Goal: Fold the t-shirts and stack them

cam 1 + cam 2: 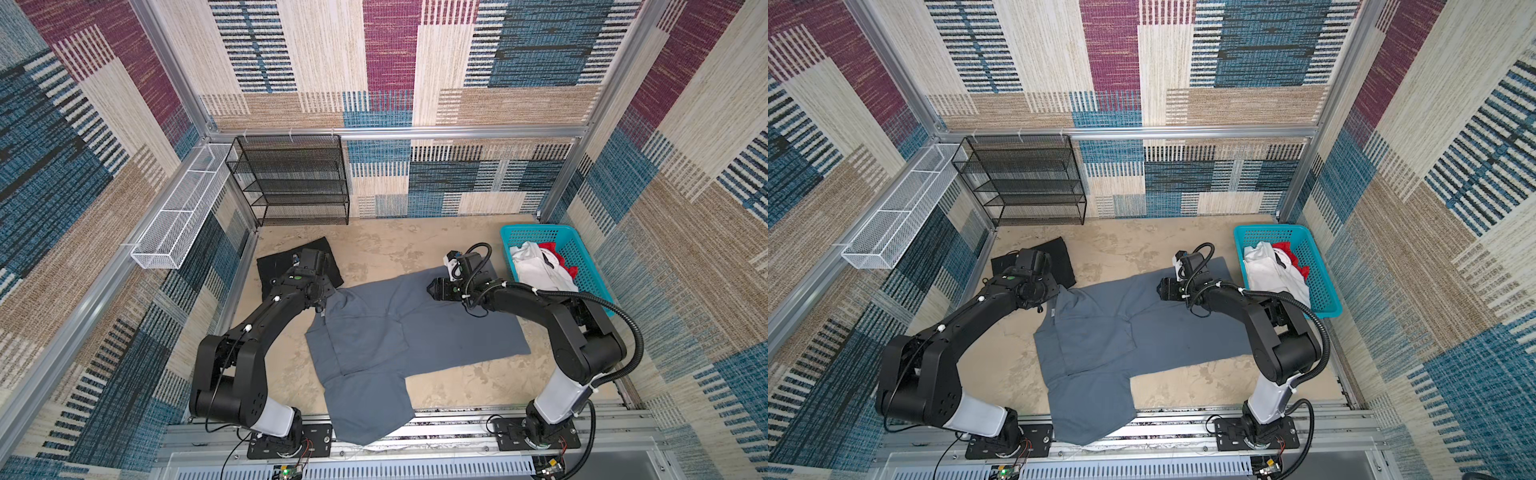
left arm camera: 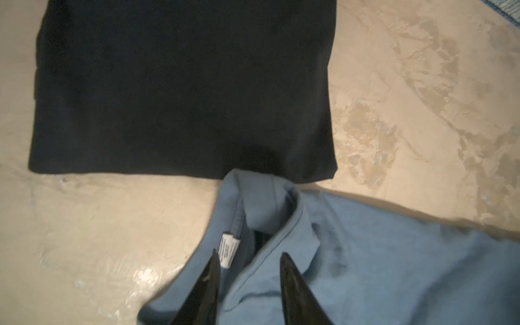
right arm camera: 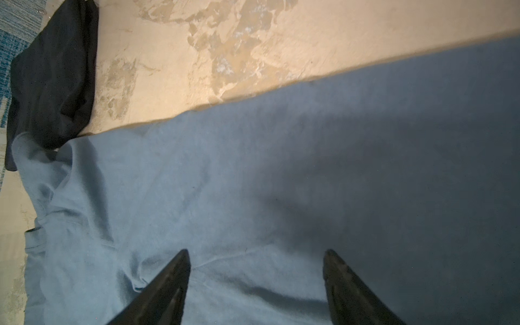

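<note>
Grey shirt (image 1: 374,332) spread mid-table, near part overhanging edge. Soft, limp, light; will likely drag, wrinkle. Best hold: collar (image 2: 239,202), shoulders. Left gripper (image 2: 250,256) narrowly parted over collar, gripping nothing. Right gripper (image 3: 256,254) wide, empty, over shirt's far side.

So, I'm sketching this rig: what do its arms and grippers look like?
The left arm and right arm are black, white near each base. A ribbed black hose follows the right, a thin cable the left. The left gripper and right gripper have black tapered fingers.
</note>
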Controlling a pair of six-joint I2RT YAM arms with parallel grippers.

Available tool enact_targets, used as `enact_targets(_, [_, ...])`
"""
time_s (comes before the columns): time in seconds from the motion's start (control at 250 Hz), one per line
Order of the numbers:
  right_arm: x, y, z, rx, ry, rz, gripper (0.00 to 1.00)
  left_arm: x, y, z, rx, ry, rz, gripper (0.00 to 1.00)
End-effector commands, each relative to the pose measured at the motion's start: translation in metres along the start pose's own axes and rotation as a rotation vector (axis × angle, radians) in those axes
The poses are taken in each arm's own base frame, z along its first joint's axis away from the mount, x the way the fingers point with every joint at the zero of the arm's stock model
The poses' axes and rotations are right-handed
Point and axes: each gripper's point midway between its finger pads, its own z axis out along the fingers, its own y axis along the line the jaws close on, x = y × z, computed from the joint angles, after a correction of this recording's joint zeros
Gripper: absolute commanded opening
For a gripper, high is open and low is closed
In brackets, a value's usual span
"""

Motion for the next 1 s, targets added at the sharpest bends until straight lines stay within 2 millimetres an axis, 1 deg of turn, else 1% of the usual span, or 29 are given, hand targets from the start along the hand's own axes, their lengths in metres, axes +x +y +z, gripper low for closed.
enact_targets(0.0, [-0.005,0.000,0.001,0.009,-0.007,-0.011,0.75,-0.014,-0.024,0.011,0.087,0.007,0.045,0.37])
enact_targets(0.064, [-0.005,-0.001,0.002,0.012,-0.006,-0.013,0.75,-0.016,-0.029,0.017,0.091,0.019,0.043,0.36])
enact_targets(0.208, [-0.001,-0.004,0.006,0.021,0.007,-0.010,0.75,-0.011,-0.031,0.030,0.084,0.061,0.034,0.34])
enact_targets(0.288, [0.000,-0.004,0.007,0.017,0.011,-0.011,0.75,-0.009,-0.033,0.036,0.083,0.076,0.027,0.30])
enact_targets(0.372, [-0.001,-0.004,0.007,0.018,0.012,-0.013,0.75,-0.006,-0.031,0.038,0.070,0.099,0.023,0.24])
enact_targets(0.532, [-0.001,-0.003,0.006,0.016,0.009,-0.015,0.76,0.002,-0.024,0.041,0.050,0.108,0.015,0.22])
enact_targets(0.676, [0.000,-0.003,0.007,0.015,0.015,-0.016,0.76,0.006,-0.024,0.047,0.051,0.127,0.011,0.14])
enact_targets(0.776, [0.001,-0.006,0.005,0.031,0.010,-0.015,0.76,0.003,-0.023,0.043,0.044,0.115,0.005,0.00])
enact_targets(0.892, [0.007,-0.017,0.007,0.048,0.014,0.020,0.76,-0.004,-0.013,0.030,0.006,0.066,-0.009,0.00])
enact_targets(0.996, [0.016,-0.034,0.013,0.064,0.035,0.073,0.76,-0.005,0.004,0.017,-0.040,0.019,-0.053,0.00])
